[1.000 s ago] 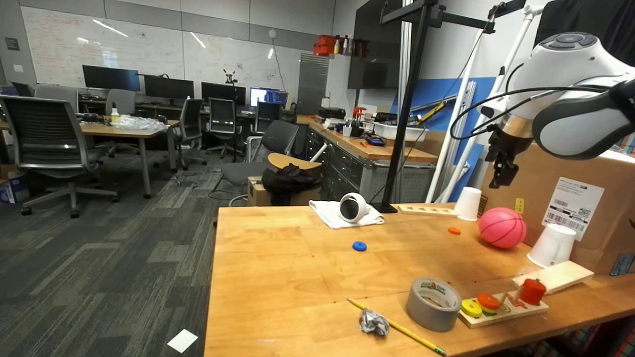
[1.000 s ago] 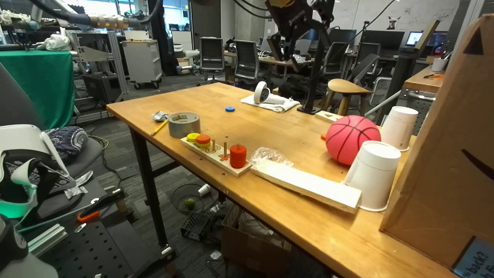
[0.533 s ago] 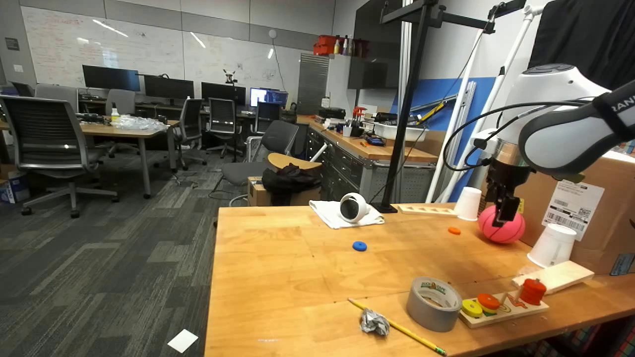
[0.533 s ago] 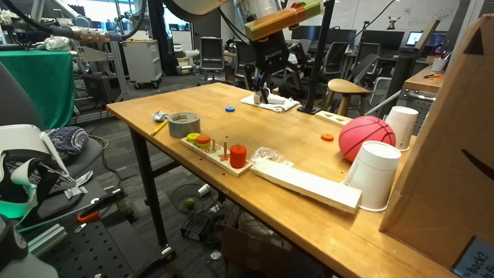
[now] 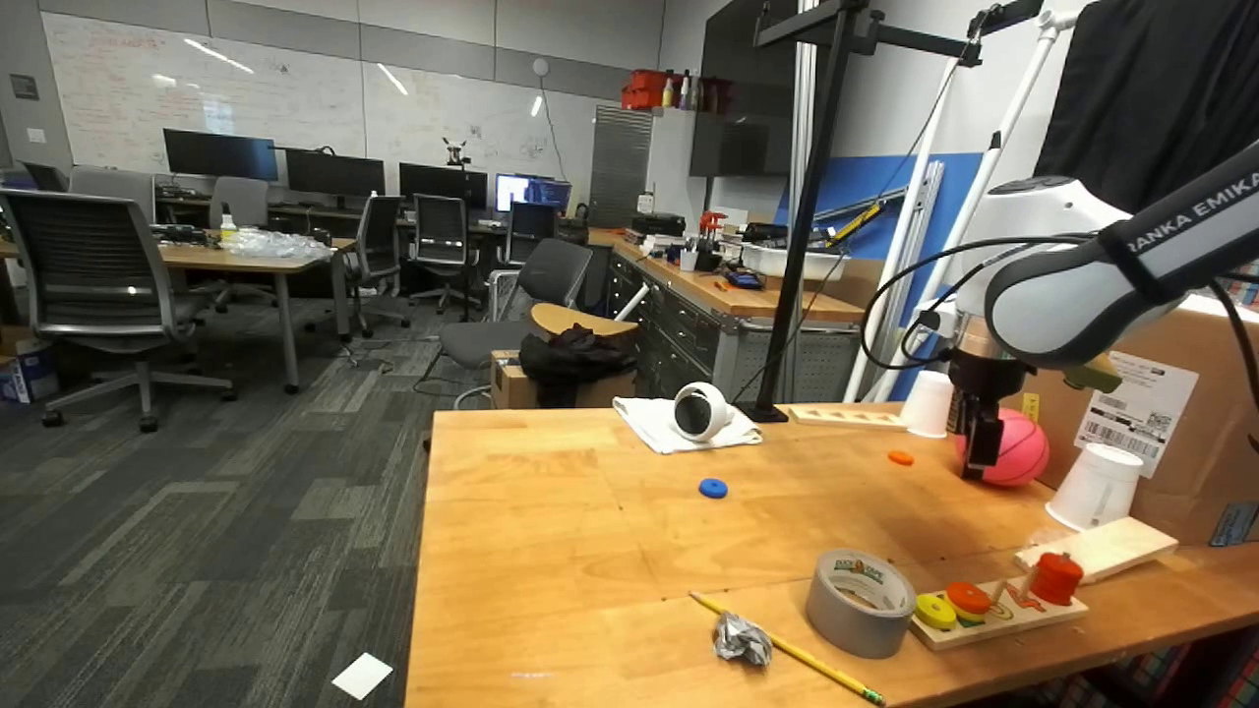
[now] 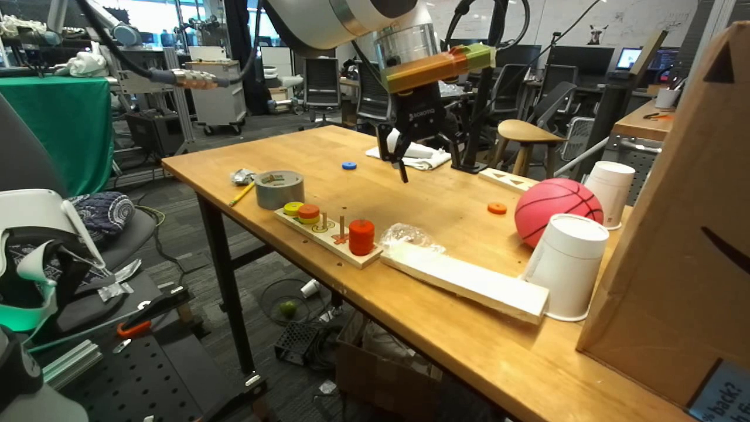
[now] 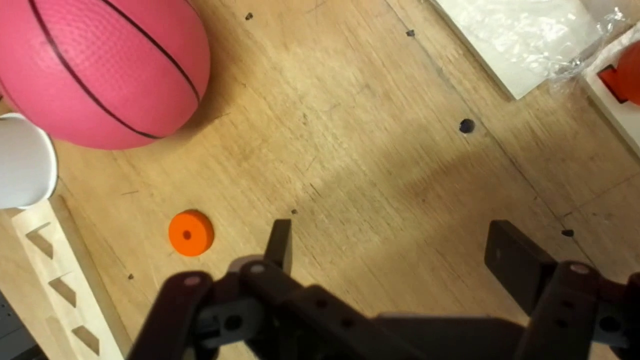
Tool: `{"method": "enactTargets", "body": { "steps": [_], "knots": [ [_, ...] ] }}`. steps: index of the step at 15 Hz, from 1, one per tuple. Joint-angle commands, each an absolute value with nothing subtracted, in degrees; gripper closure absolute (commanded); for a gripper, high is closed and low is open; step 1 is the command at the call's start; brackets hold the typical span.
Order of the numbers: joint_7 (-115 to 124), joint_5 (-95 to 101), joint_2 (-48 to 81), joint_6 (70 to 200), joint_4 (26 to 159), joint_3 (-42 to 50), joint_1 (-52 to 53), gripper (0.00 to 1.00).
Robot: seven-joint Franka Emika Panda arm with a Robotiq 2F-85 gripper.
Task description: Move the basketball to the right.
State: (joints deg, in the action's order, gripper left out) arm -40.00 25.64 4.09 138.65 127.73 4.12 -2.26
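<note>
Hangs over the tabletop (image 7: 330,165) with the gripper (image 7: 392,240) spread wide, and with plain wood showing in the gap. In the wrist view, shows the pink basketball (image 7: 115,70) at 10 o'clock, resting on the wood and apart from the gripper. Also shows a white cup (image 7: 22,162) at 9 o'clock, right by the basketball (cannot tell if touching), and an orange ring (image 7: 197,231) at 8 o'clock, near a wooden strip (image 7: 77,314) with cut-out shapes. At 2 o'clock, shows a pale board (image 7: 507,65) with shiny clear plastic (image 7: 575,55) by its end. In an exterior view, hides part of the basketball behind the gripper, with another white cup (image 5: 1097,490) near it at 4 o'clock. From the basketball toward 7 o'clock, shows a grey tape roll (image 5: 848,627), with a peg toy (image 5: 1028,619) just beside it at 3 o'clock.
</note>
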Motion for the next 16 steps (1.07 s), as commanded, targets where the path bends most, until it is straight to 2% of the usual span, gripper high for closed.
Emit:
{"method": "enactTargets", "body": {
  "steps": [1,4,11,16],
  "knots": [
    [-38.04,25.36,8.52,136.87,122.87,4.23,-3.29,0.0],
    [-44.57,24.73,10.33,138.74,122.29,3.87,-4.65,0.0],
    [-69.54,23.42,11.46,131.19,120.02,2.94,-6.03,0.0],
    [-87.82,17.73,11.48,131.05,119.32,2.52,-7.06,0.0]
  ]
}}
